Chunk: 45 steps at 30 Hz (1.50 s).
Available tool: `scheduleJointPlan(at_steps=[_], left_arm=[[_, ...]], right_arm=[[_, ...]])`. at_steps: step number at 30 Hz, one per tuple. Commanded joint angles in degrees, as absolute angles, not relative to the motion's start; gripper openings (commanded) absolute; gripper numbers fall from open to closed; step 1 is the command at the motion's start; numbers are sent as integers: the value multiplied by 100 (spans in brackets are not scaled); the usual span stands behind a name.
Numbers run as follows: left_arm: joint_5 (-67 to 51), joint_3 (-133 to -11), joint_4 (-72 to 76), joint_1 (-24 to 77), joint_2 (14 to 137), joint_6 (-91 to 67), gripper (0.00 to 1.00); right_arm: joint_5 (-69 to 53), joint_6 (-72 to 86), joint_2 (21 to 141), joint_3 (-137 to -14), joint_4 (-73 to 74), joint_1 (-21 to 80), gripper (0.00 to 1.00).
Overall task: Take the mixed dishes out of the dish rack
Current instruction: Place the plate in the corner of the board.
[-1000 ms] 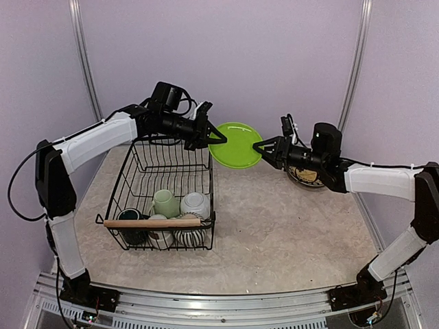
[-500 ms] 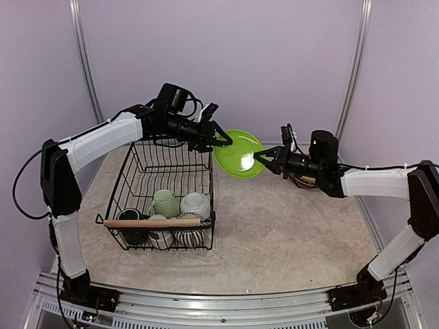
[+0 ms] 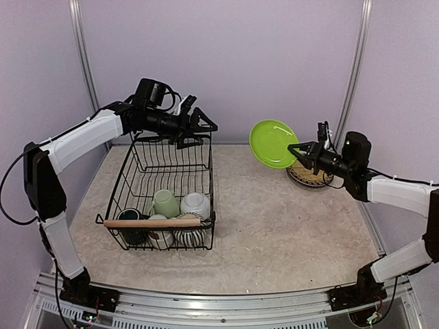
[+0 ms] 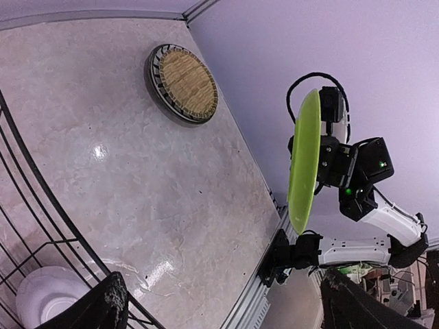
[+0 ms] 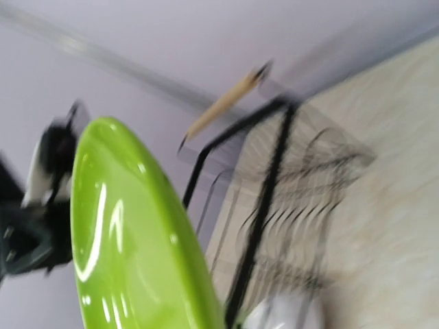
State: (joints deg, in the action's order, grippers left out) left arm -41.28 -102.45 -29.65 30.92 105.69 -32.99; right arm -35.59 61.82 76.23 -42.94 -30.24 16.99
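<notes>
While the right tool (image 3: 296,148) clamps the lime-green plate (image 3: 272,143) by its rim, upright above the table (image 3: 288,226), the left tool (image 3: 206,128) gapes wide, empty, over the far edge of the dish rack (image 3: 209,179).

Robot lab test cell: bare lilac walls (image 3: 226,62), metal corner posts (image 3: 355,68), aluminium rail (image 3: 206,299), stone-look table (image 3: 288,233).

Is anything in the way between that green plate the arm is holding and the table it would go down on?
Nothing visible blocks it. The right gripper holds the lime-green plate tilted in the air; below, slightly aside, lies only the striped plate, flat on the table, which may be where it gets stacked.
</notes>
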Motion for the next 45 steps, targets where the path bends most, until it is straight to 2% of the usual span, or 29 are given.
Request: scheduleJointPlan(at_steps=[1,6,12,24,35,45], left_arm=[[-3862,-10036,-2970,2867,10096,-3215,94],[-3831,-9756,-2878,2677,9793,-3273,95],[-3553,-9357,-3135,2469,9425,-3122,96],[-3320,-9261,-3964,2248,9543,-2757,99],[-3120,-9015,-4050,2278,9547,-2655,98],[-3045,-9086,-4094,2365,9586,-2615,99]], right_arm=[[-3470,5873,7042,-4068,-2296,808,0],[-3415,5684,7342,-4119,-1504,-368,0],[-3432,5387,8461,-4758,-1161,-928,0],[-3631,4839,10272,-6077,-796,-1204,0],[-3594,4520,10964,-6557,-492,-1197,1],[-3501,4235,11380,-7023,-139,-1200,8]])
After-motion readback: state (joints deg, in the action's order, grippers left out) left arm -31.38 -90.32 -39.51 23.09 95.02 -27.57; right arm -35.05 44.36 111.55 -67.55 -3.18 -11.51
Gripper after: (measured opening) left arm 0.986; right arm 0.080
